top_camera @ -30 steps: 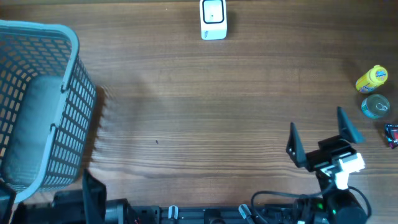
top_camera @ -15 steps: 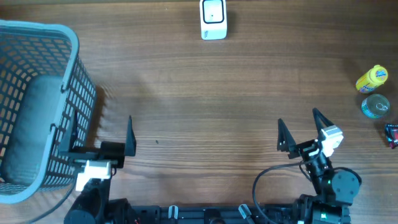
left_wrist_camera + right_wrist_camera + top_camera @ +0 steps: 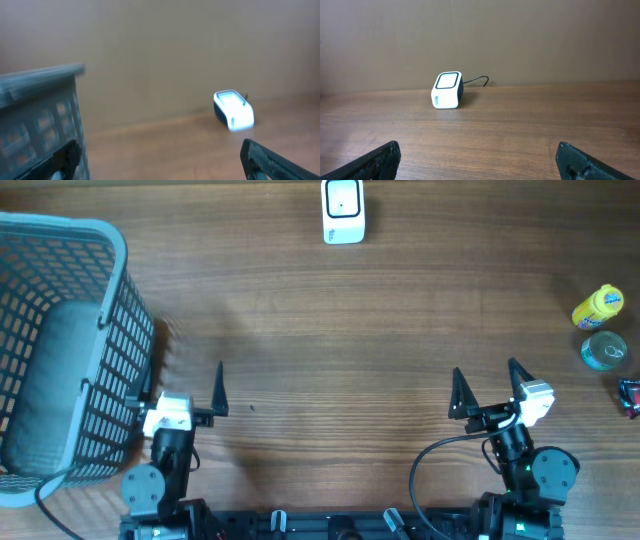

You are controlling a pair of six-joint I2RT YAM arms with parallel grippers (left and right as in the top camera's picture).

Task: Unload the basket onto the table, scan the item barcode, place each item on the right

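The white barcode scanner (image 3: 344, 210) stands at the table's far edge, its window facing up; it also shows in the left wrist view as a blurred scanner (image 3: 233, 110) and in the right wrist view as a scanner (image 3: 447, 90) with a black cable. The items lie at the far right: a yellow bottle (image 3: 599, 306), a round teal tin (image 3: 604, 350) and a small red-blue thing (image 3: 630, 395) at the edge. My left gripper (image 3: 185, 392) (image 3: 162, 160) is open and empty beside the basket. My right gripper (image 3: 488, 388) (image 3: 480, 162) is open and empty, left of the items.
A blue-grey mesh basket (image 3: 115, 240) fills the left side with nothing inside it; its wall (image 3: 40, 115) stands right by my left finger. Bare wood lies between both grippers and the scanner.
The left arm has come up from the near edge into view and now points up the table beside the basket. The right gripper has shifted left and turned toward the scanner.
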